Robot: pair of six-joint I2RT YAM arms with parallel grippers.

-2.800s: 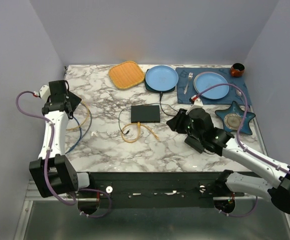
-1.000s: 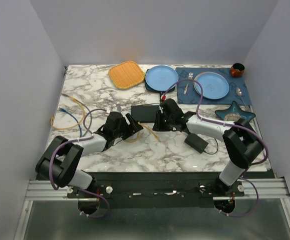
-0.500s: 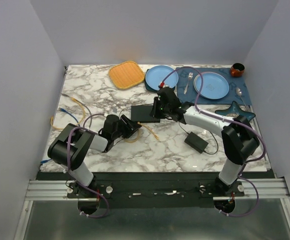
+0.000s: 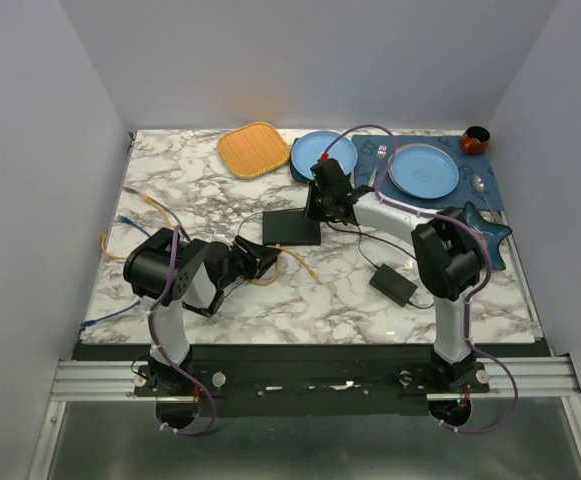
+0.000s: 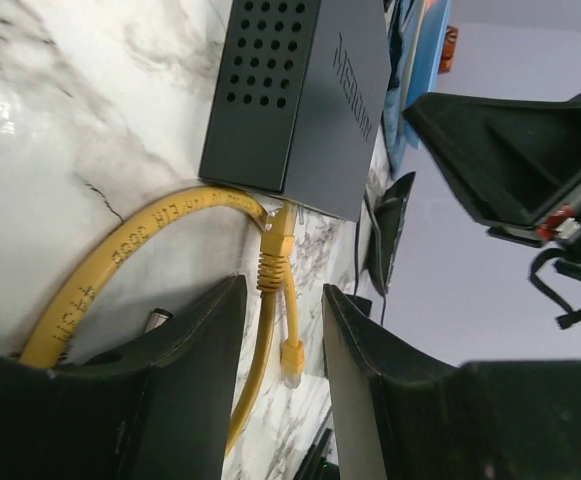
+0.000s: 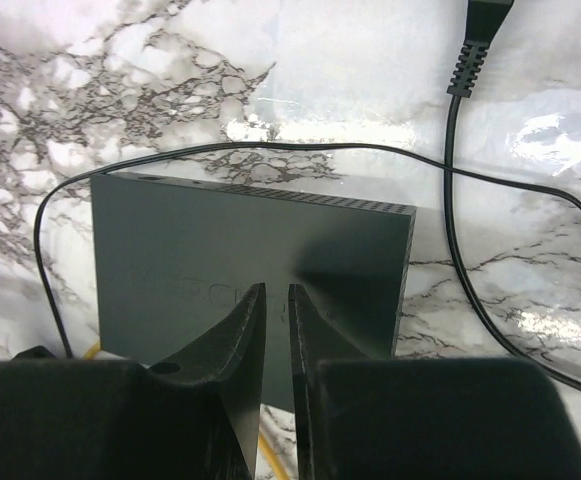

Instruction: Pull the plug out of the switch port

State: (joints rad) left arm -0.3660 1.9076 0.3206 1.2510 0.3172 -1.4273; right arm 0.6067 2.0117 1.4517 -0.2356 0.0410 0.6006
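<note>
- My left fingers [image 5: 195,400] have narrowed around the yellow plug [image 5: 273,245] — still apart, not gripping.
- My right fingers [image 6: 232,380], nearly together, now sit over the switch [image 6: 210,250] — likely bracing it for the pull.

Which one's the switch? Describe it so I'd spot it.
On the white marble table, look just in front of the left round blue plate. The switch is the flat matte-black rectangular box there, wider and thinner than the black power brick nearby, with a yellow cable plugged into it.
</note>
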